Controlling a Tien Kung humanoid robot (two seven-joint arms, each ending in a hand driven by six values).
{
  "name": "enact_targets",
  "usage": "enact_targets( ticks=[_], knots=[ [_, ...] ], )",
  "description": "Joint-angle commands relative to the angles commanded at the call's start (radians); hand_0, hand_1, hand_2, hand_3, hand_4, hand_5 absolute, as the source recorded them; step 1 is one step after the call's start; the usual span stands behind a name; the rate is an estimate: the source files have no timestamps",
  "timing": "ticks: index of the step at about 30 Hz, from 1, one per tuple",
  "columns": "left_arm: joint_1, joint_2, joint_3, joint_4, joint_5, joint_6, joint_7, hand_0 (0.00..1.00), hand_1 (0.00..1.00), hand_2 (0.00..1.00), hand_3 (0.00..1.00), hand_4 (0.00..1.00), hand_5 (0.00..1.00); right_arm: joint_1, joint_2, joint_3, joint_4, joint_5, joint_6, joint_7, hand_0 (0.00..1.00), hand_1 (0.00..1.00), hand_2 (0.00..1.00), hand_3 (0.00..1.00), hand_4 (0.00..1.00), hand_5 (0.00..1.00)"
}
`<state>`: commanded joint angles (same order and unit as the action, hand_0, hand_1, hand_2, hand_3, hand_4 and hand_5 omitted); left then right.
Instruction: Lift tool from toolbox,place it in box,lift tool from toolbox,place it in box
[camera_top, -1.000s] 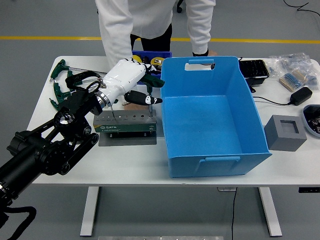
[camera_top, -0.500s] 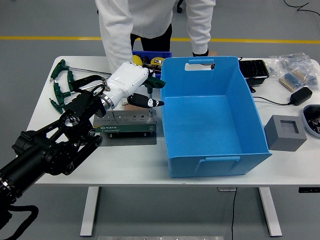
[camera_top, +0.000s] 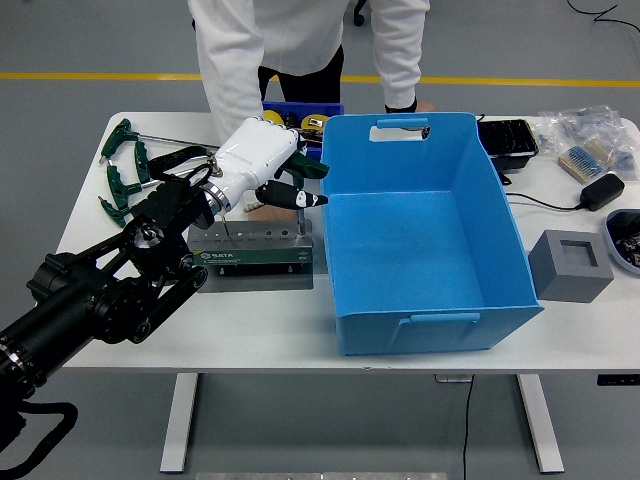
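1. Versus the earlier frames: the left hand (camera_top: 262, 165) has barely moved; the green-handled tool (camera_top: 295, 197) in it sits about as high over the toolbox (camera_top: 255, 250) as before. Nothing else moved.
2. Left far corner of the tabletop (camera_top: 90, 215): a loose cluster of green T-handle wrenches (camera_top: 122, 165), untouched.
3. Left arm comes in from the lower left corner, black links angled up across the near-left part of the tabletop, white hand at its end above the toolbox.
4. Hand pose: back of the hand up, fingers curled down and clenched on the green-handled tool, whose handle sticks out to the right toward the blue box (camera_top: 425, 230). The shaft hangs down toward the toolbox's right end; can't tell if the tip is clear of its hole.
5. Toolbox: grey-green block with a row of holes, lying on a grey mat left of centre, just beside the blue box's left wall.
6. Person (camera_top: 300, 50) in a white coat stands at the far edge, one hand down behind the robot's hand, mostly hidden.
7. Blue box: centre to right of centre, open top, interior bare.
8. Right edge: grey foam block (camera_top: 570, 265) near the box; black adapter (camera_top: 602, 190) and bagged parts toward the far right corner.
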<state>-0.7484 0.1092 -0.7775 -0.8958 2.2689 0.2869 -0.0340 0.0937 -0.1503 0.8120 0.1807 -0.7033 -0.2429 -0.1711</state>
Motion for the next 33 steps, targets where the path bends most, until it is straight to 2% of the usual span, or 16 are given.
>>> enact_targets(
  ticks=[14, 15, 19, 20, 21, 26, 27, 32, 33],
  knots=[
    [-0.008, 0.006, 0.007, 0.025, 0.000, -0.013, 0.014, 0.277, 0.108, 0.139, 0.215, 0.998, 0.724, 0.004, -0.001, 0.001, 0.000, -0.001, 0.000, -0.001, 0.683, 0.639, 0.722, 0.623, 0.846, 0.764],
    [-0.008, 0.005, 0.007, 0.029, 0.000, -0.018, 0.018, 0.256, 0.066, 0.101, 0.150, 0.998, 0.740, 0.004, -0.002, 0.002, 0.000, -0.003, 0.000, -0.001, 0.682, 0.638, 0.722, 0.625, 0.846, 0.764],
    [-0.007, 0.004, 0.008, 0.042, 0.000, -0.026, 0.025, 0.256, 0.066, 0.101, 0.150, 0.998, 0.740, 0.002, -0.003, 0.006, -0.001, -0.008, 0.001, -0.001, 0.682, 0.638, 0.722, 0.625, 0.846, 0.764],
    [-0.007, 0.004, 0.007, 0.046, 0.000, -0.025, 0.027, 0.256, 0.066, 0.101, 0.150, 0.998, 0.740, 0.001, -0.003, 0.007, -0.001, -0.008, 0.001, -0.001, 0.682, 0.638, 0.722, 0.625, 0.846, 0.764],
    [-0.007, 0.004, 0.006, 0.050, 0.000, -0.023, 0.028, 0.247, 0.041, 0.081, 0.110, 0.998, 0.743, 0.001, -0.003, 0.008, -0.001, -0.010, 0.001, -0.001, 0.682, 0.639, 0.723, 0.626, 0.847, 0.764],
    [-0.005, 0.005, 0.003, 0.064, 0.000, 0.002, 0.026, 0.247, 0.041, 0.081, 0.110, 0.998, 0.743, 0.001, -0.004, 0.018, -0.001, -0.022, 0.001, -0.004, 0.682, 0.639, 0.723, 0.626, 0.847, 0.764],
    [-0.004, 0.005, 0.003, 0.064, 0.000, 0.008, 0.025, 0.225, 0.002, 0.044, 0.038, 0.998, 0.763, 0.002, -0.004, 0.019, -0.001, -0.022, 0.001, -0.004, 0.683, 0.640, 0.723, 0.624, 0.847, 0.764],
    [-0.002, 0.009, 0.003, 0.053, 0.000, 0.030, 0.018, 0.225, 0.002, 0.044, 0.038, 0.998, 0.763, 0.002, -0.004, 0.019, -0.001, -0.022, 0.000, -0.004, 0.683, 0.640, 0.723, 0.624, 0.847, 0.764],
    [-0.002, 0.010, 0.003, 0.051, 0.000, 0.033, 0.017, 0.225, 0.002, 0.018, 0.008, 0.998, 0.794, 0.002, -0.004, 0.019, -0.001, -0.022, 0.000, -0.004, 0.681, 0.639, 0.723, 0.624, 0.847, 0.763]
  ],
)
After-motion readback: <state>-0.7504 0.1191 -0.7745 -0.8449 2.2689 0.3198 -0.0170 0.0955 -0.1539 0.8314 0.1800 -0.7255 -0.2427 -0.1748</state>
